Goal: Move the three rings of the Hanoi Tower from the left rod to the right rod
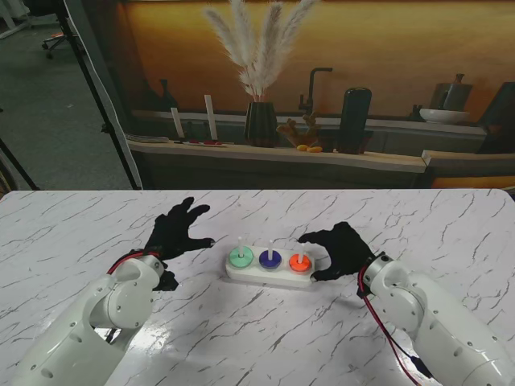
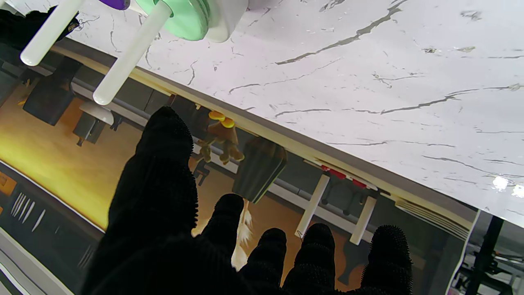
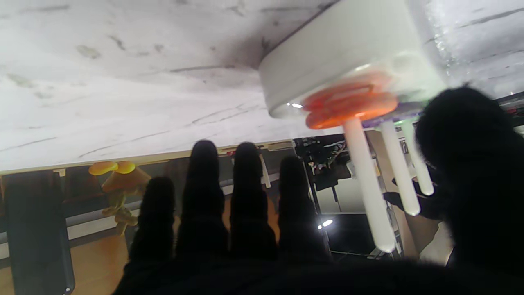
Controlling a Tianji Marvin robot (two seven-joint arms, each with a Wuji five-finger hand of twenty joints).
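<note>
the left hand (image 1: 179,229) hovers beside the white base (image 1: 272,276), fingers spread, holding nothing. on the base stand a green ring (image 1: 241,257) on the left rod, a purple ring (image 1: 269,258) in the middle and an orange ring (image 1: 299,261) on the right rod. the right hand (image 1: 338,249) curls at the right end, seemingly empty. i judge the task is midway; next the orange ring should go onto the purple one.

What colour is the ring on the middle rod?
Purple, clearest in the stand view.
</note>
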